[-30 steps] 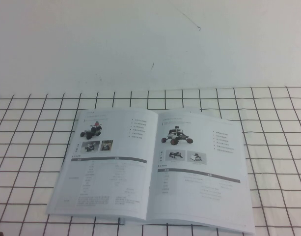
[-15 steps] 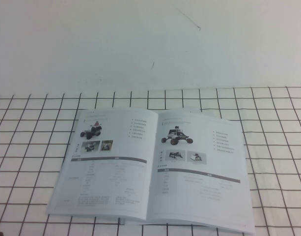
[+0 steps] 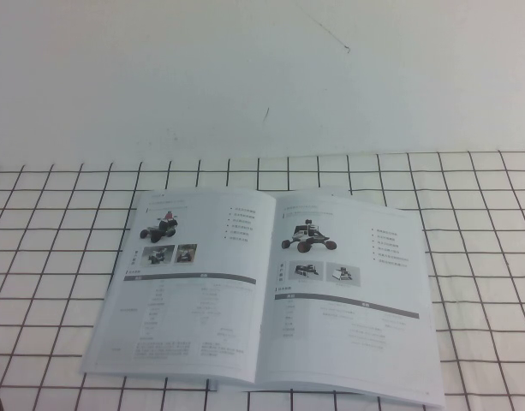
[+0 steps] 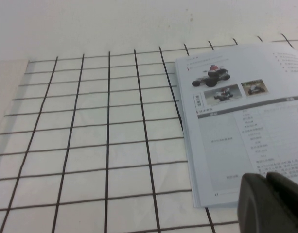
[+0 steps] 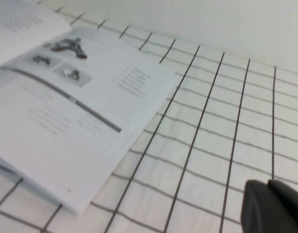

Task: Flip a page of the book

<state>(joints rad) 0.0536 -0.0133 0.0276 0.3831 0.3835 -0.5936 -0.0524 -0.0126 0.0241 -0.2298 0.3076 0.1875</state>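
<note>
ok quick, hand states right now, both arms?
Left hand: closed, holding nothing, above the book's near-left corner.
Right hand: closed, holding nothing, over bare grid right of the book.

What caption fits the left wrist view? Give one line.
Left tool shut beside the open book; right tool shut, parked apart.

White book [image 3: 262, 295], open on a white cloth [image 3: 56, 257] ruled with a black grid; beyond the cloth, toward the far edge, the desk [image 3: 245, 77] is plain white. The page [image 3: 348, 300] carries dark grey heading bars, faint grey tables and small black vehicle photos with red touches. Left gripper [image 4: 270, 204] and right gripper [image 5: 272, 206] are black
</note>
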